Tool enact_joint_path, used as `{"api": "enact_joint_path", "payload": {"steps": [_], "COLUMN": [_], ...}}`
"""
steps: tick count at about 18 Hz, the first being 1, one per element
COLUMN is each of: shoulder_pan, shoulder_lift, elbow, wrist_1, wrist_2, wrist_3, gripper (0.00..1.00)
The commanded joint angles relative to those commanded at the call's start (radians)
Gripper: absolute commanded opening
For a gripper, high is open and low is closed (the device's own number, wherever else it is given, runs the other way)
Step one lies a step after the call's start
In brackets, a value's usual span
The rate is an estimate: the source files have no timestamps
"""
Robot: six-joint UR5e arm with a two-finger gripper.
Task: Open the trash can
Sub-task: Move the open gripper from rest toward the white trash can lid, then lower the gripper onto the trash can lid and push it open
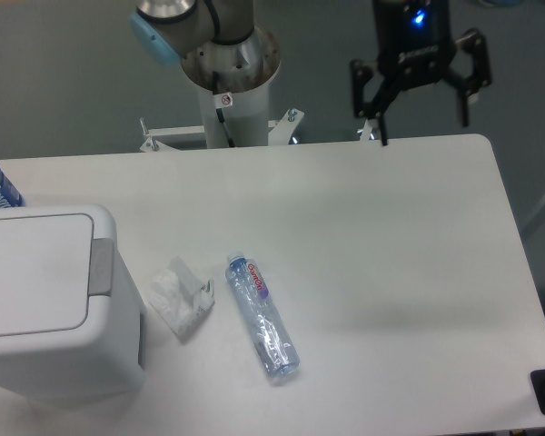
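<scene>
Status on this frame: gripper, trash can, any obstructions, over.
Gripper open, empty, high over table's far edge. Trash can shut, lid flat, untouched, at the opposite near corner. Tissue and lying bottle sit beside can, not on the lid.
</scene>
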State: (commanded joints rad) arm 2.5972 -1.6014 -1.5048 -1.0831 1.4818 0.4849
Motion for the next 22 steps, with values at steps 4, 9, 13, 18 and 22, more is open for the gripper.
{"api": "enact_joint_path", "payload": {"steps": [4, 9, 13, 18, 22], "shoulder_pan": [-0.067, -0.167, -0.219, -0.250, -0.296], "shoulder_lift": [-0.040, -0.065, -0.081, -0.086, -0.101], "elbow": [0.000, -0.009, -0.008, -0.002, 0.002], "wrist_1": [0.052, 0.054, 0.054, 0.061, 0.071], "wrist_2": [0.002, -0.002, -0.002, -0.031, -0.032], "wrist_3": [-0.058, -0.126, -0.215, -0.394, -0.396], "gripper": [1.00, 1.00, 1.00, 1.00, 1.00]}}
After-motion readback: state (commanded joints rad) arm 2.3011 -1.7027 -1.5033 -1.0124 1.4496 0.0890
